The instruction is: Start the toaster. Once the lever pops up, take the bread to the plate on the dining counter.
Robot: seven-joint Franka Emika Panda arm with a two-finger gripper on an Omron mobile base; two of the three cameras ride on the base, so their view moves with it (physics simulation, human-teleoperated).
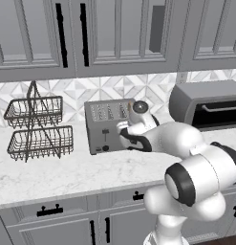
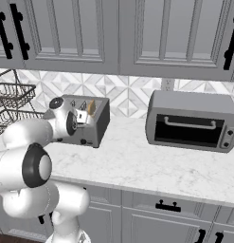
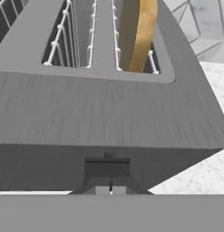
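Bread (image 3: 141, 34) was seen standing in the right slot of the toaster (image 3: 109, 113) on the worktop (image 2: 151, 166), with the gripper (image 3: 107, 183) pressed close together at a front lever (image 3: 107, 167), nothing gripped.

Grey toaster (image 1: 106, 125) on counter (image 1: 67, 174), pincer (image 1: 122, 128) at its front, wire baskets (image 1: 37, 127) left.
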